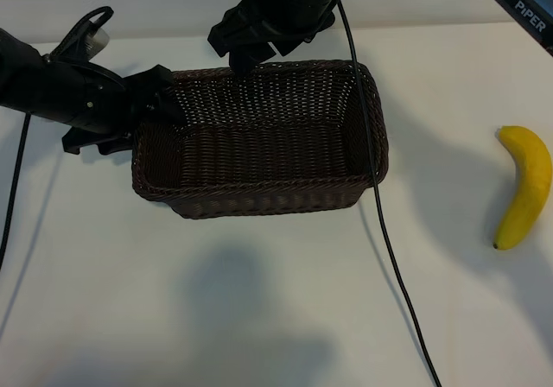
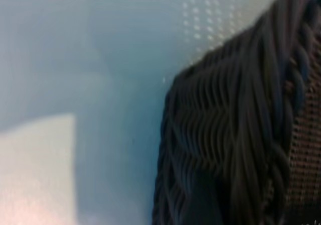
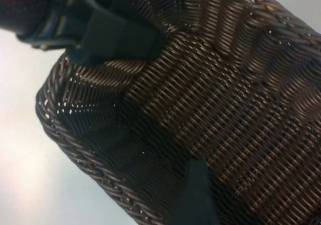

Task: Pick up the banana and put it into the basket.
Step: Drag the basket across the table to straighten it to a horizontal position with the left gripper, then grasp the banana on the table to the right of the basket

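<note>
Nearest the camera, the white table (image 1: 259, 318) is bare apart from shadows and a black cable (image 1: 393, 257) that trails from the right arm across the surface to the near edge. Farther in, toward the table's right edge, the banana (image 1: 524, 185) lies flat on its own, curved, one dark tip pointing toward the near edge, well apart from the basket (image 1: 259, 188) and from both grippers. The basket stands around the middle of the table, dark-brown wicker with a braided rim, and nothing lies inside it. At its left end the left gripper (image 1: 164, 102) reaches in over the rim at the far-left corner, its jaws spread wide and holding nothing; the right wrist view shows one of its black fingers (image 3: 118, 36) just over the rim there. Farther back, the right gripper (image 1: 244, 57) hangs over the basket's far rim, pointing down, its jaws also standing wide with nothing between them.
</note>
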### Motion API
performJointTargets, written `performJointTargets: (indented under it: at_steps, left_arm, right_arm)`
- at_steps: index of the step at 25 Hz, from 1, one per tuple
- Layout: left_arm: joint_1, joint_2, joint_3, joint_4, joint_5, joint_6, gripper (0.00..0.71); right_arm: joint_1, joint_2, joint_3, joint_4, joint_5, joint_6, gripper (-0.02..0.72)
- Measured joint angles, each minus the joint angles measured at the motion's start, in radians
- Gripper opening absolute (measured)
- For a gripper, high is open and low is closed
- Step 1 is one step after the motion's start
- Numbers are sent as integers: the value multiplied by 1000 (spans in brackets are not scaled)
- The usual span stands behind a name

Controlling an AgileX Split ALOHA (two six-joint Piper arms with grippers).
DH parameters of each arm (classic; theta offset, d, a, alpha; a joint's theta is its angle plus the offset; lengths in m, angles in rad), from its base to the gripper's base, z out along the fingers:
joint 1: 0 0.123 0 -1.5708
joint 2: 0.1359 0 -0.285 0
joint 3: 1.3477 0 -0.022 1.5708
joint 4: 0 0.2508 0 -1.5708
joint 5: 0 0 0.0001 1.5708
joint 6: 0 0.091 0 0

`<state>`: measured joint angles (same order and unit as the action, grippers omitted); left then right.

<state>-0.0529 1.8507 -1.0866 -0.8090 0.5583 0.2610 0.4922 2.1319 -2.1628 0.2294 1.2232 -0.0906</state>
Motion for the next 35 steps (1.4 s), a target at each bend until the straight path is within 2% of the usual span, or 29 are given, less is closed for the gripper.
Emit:
performJointTargets:
  at_steps: [9, 20, 28, 35]
  left_arm:
    - [1, -33, 0, 101, 57, -36, 594]
    - [38, -189, 0, 275, 110, -109, 594]
    - [40, -277, 0, 287, 138, -84, 592]
    - [40, -280, 0, 282, 142, -83, 592]
  right_arm:
    - [0, 0, 0, 2, 0, 0, 570]
    - [0, 0, 0, 5, 0, 0, 570]
    - [0, 0, 0, 7, 0, 3, 570]
    - [-1, 0, -1, 22, 0, 4, 570]
